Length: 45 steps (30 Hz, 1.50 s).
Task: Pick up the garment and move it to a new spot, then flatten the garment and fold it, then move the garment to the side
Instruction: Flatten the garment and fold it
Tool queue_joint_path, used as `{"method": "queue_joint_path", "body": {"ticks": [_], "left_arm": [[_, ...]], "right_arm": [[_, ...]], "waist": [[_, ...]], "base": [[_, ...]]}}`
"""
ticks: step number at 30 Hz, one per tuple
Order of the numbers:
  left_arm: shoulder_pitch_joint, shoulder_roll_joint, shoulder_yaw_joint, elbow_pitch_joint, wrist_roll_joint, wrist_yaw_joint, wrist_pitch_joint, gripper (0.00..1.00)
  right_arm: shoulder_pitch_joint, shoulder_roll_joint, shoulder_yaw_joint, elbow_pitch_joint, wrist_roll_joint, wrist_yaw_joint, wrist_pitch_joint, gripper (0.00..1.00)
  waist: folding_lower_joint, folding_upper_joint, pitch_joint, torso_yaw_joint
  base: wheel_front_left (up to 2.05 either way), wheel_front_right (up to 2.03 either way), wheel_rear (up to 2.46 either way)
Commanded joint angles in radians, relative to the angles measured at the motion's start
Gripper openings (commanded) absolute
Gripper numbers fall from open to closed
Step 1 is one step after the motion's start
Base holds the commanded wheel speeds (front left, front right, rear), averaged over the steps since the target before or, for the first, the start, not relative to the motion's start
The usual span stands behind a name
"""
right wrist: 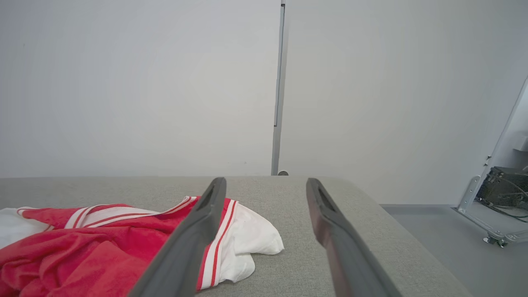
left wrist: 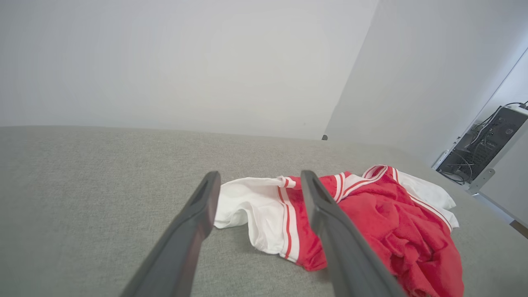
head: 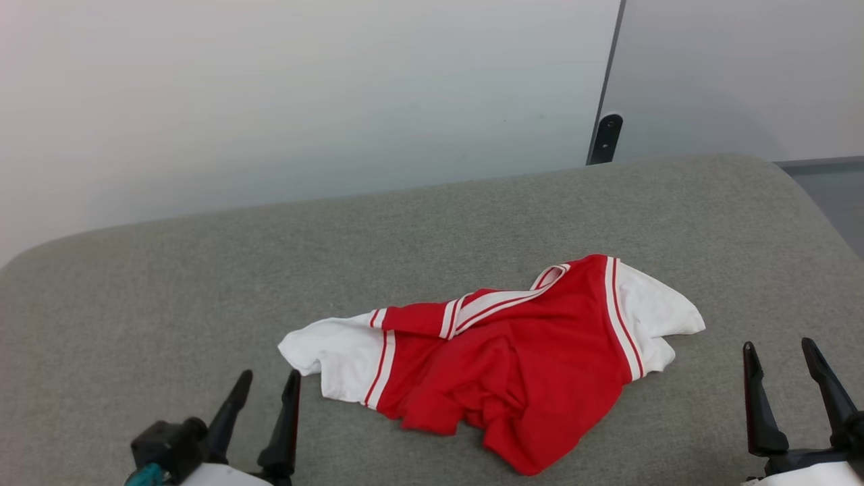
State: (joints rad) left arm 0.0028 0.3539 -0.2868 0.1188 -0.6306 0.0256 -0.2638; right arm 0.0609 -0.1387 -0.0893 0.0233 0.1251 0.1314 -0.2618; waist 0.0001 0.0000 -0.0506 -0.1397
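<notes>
The garment (head: 513,358) is a red shirt with white sleeves and striped trim, lying crumpled near the front middle of the grey padded table (head: 405,236). My left gripper (head: 266,378) stands open at the lower left, just short of the white left sleeve. At the lower right my right gripper (head: 779,347) is open too, apart from the right sleeve. In the left wrist view the garment (left wrist: 387,218) lies ahead and to the right of the open left gripper (left wrist: 258,177). The right wrist view has the garment (right wrist: 103,239) to the left of the open right gripper (right wrist: 266,183).
White wall panels (head: 304,94) rise behind the table, with a dark bracket (head: 605,138) at their seam. The table's right edge drops to grey floor (head: 833,185). A computer case with cables (left wrist: 482,148) stands off to the right.
</notes>
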Motion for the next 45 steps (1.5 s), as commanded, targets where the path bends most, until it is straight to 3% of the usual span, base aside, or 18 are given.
{"method": "queue_joint_path", "body": {"ticks": [1, 8, 16, 24, 32, 39, 45], "left_arm": [[0.012, -0.004, 0.004, 0.002, 0.009, -0.009, -0.001, 1.0], [-0.061, -0.009, -0.016, 0.071, -0.002, -0.087, 0.043, 1.0], [-0.287, 0.076, -0.083, 0.162, -0.118, -0.15, 0.353, 1.0], [-0.477, 0.188, -0.196, 0.238, -0.255, -0.157, 0.616, 1.0], [-0.604, 0.295, -0.366, 0.316, -0.347, -0.156, 0.724, 1.0], [-0.742, 0.335, -0.49, 0.442, -0.4, -0.157, 0.832, 1.0], [-0.834, 0.338, -0.548, 0.521, -0.425, -0.157, 0.892, 1.0]], "right_arm": [[0.01, 0.004, -0.005, -0.002, 0.001, -0.001, -0.004, 1.0], [-0.003, 0.009, -0.025, 0.007, -0.01, -0.001, -0.004, 1.0], [-0.036, 0.004, -0.007, 0.033, -0.016, -0.001, -0.005, 1.0], [-0.07, 0.003, 0.014, 0.063, -0.019, -0.001, -0.005, 1.0], [-0.102, -0.004, 0.019, 0.069, -0.012, -0.001, -0.005, 1.0], [-0.137, -0.01, 0.038, 0.067, -0.007, -0.001, -0.005, 1.0], [-0.16, -0.01, 0.047, 0.057, -0.005, -0.001, -0.003, 1.0]], "waist": [[-0.0001, 0.0, 0.001, -0.002], [-0.0001, 0.0, 0.007, 0.002], [-0.0001, 0.0, 0.031, -0.018], [-0.0001, 0.0, 0.063, -0.065], [-0.0001, 0.0, 0.105, -0.098], [-0.0001, 0.0, 0.171, -0.118], [-0.0001, 0.0, 0.229, -0.129]], "base": [[0.0, 0.0, 0.0], [0.0, 0.0, 0.0], [0.0, 0.0, 0.0], [0.0, 0.0, 0.0], [0.0, 0.0, 0.0], [0.0, 0.0, 0.0], [0.0, 0.0, 0.0]]}}
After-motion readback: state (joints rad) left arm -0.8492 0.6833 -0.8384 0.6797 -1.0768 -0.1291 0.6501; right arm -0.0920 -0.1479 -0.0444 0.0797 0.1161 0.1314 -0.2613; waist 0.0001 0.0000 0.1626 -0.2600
